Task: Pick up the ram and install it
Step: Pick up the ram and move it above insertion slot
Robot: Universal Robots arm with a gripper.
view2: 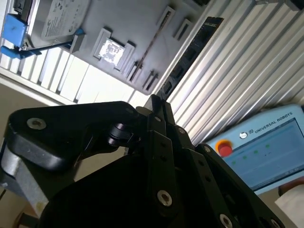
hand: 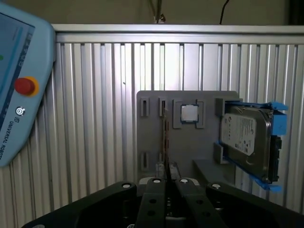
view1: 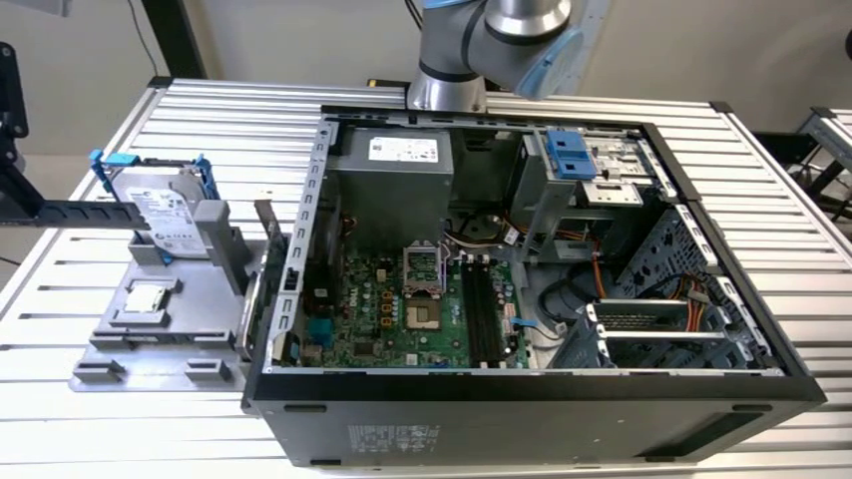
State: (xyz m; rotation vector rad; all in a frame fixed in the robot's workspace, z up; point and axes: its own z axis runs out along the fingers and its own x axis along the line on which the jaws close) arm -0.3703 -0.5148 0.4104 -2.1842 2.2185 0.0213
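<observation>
The ram [hand: 165,133] is held on its edge in my gripper above a grey holder plate [hand: 152,142], so I see it as a thin dark line; in the second wrist view the ram [view2: 153,43] runs slantwise beside the plate. My gripper [hand: 167,179] hangs well above the plate, its black fingers closed on the ram's near end. The second wrist view has the gripper [view2: 154,100] in the same shut pose. In the exterior view the ram [view1: 267,235] is in the gripper at the left edge, in front of the hard drive.
On the holder plate lie a processor chip [hand: 189,113] and a silver hard drive [hand: 247,137] in blue rails. A teach pendant [hand: 19,85] with a red button lies on the ribbed metal table [hand: 95,95]. The case's motherboard [view1: 399,319] has black memory slots [view1: 482,314].
</observation>
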